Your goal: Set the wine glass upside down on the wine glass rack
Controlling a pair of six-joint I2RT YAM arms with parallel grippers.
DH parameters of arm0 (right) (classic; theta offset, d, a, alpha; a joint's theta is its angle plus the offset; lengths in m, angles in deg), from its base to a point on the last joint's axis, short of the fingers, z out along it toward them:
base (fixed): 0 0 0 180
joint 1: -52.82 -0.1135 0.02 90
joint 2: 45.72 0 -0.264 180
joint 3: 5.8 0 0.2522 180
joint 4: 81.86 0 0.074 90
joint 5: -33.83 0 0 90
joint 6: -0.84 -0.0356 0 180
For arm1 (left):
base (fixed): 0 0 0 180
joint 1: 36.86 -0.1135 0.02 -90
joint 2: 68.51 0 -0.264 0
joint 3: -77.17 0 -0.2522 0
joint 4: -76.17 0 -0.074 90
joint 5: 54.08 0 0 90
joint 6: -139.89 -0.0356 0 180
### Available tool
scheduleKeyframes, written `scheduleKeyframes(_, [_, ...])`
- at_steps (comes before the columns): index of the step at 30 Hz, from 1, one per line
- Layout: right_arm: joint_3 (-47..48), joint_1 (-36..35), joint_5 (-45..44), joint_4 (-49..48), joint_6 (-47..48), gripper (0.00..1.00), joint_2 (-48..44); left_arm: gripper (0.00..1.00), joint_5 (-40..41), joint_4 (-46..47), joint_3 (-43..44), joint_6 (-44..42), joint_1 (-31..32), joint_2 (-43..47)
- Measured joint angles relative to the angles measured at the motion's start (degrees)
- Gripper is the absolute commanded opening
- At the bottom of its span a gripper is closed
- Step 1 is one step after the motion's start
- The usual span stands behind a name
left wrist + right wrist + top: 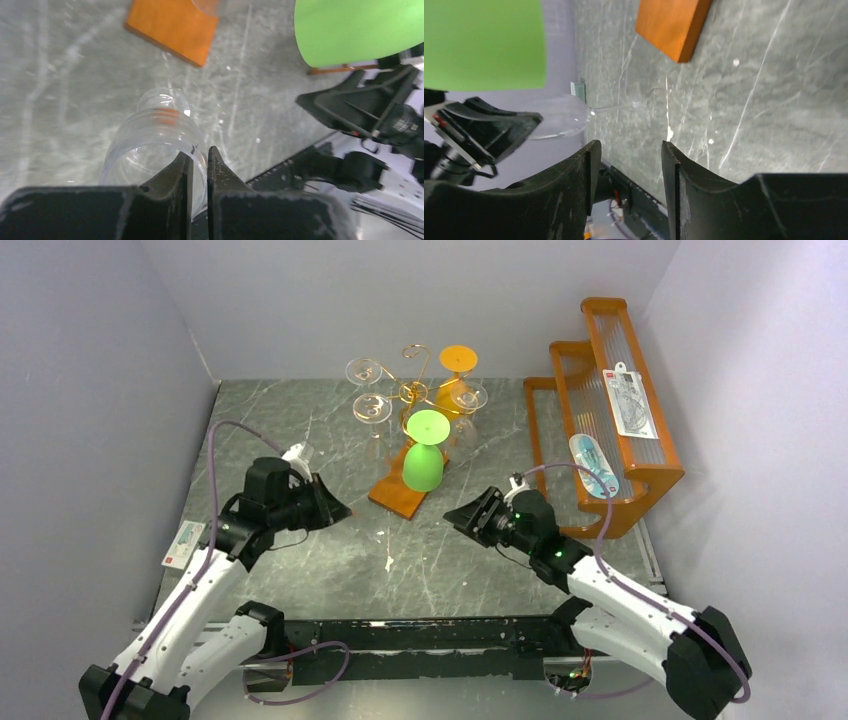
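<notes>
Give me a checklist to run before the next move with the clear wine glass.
1. Grip: left gripper has jaws closed on the clear wine glass rim: ok.
2. Spare arm: right gripper has jaws apart, empty: ok.
3. Glass upside down: it lies sideways: not ok.
4. Free hook on the wine glass rack: cannot tell.
5. Clear approach: green glass sits at the rack's near side: not ok.

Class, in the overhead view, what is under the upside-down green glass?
The rack's orange-brown wooden base lies under the green glass. Its bowl covers that part of the base, so whether the rim touches the wood cannot be seen.
</notes>
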Motion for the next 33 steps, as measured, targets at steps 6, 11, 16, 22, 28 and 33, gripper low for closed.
scheduleKeyframes(6, [0.37, -4.68, -2.21, 0.26, -11.78, 0.5, 4.96, 0.05, -4.17, 12.17, -10.27, 10.71, 6.93, 2.38])
scheduleKeyframes(11, [2.89, -7.39, -2.73, 1.01, -19.63, 0.49, 9.38, 0.05, 0.76, 21.7, -13.31, 16.55, 17.35, 4.59])
scheduleKeyframes(16, [4.35, -8.39, -3.04, 2.4, -26.18, 0.5, 11.13, 0.05, 6.91, 29.07, -17.11, 19.71, 23.32, 7.04])
scheduleKeyframes(22, [4.37, -8.52, -3.96, 2.38, -32.15, 0.51, 11.98, 0.05, 11.54, 36.46, -22.14, 21.31, 26.12, 11.43])
scheduleKeyframes(28, [4.37, -8.83, -2.54, -2.62, -34.71, 0.5, 15.56, 0.05, 12.24, 42.1, -25.35, 18.93, 27.21, 12.39])
scheduleKeyframes(33, [4.33, -9.27, -1.84, -3.37, -35.95, 0.46, 16.26, 0.05, 12.92, 46.14, -27.12, 15.26, 28.76, 12.85])
